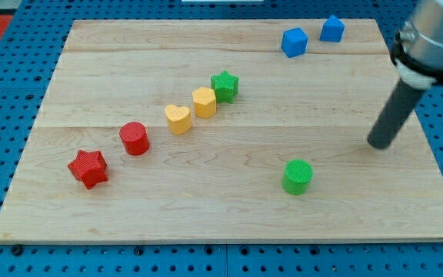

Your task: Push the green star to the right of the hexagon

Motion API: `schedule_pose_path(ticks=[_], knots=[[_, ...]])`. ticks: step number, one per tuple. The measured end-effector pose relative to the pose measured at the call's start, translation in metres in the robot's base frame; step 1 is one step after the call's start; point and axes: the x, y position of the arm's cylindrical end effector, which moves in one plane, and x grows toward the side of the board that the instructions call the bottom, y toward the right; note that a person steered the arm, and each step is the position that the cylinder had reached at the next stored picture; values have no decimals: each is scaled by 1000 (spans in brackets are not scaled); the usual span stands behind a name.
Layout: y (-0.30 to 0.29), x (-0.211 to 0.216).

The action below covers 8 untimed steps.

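Wooden board (229,208), my tip (378,145) touching nothing, no gripper, well right of green star (224,85)

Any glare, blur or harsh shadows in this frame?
Camera view: even, soft light, no glare on the board. Blocks such as the green star and green cylinder look sharp with faint shadows. The arm above my tip is slightly soft at the view's right edge.

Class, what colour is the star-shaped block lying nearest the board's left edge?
Red. The red star shows clearly in the camera view, at the view's lower left.
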Motion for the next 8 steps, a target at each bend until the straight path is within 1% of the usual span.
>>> schedule_pose_path(ticks=[1, 3, 4, 5, 6, 8], knots=[[-47, -36], [-167, -104], [-204, -139], [-251, -144], [-256, -144], [-239, -111]])
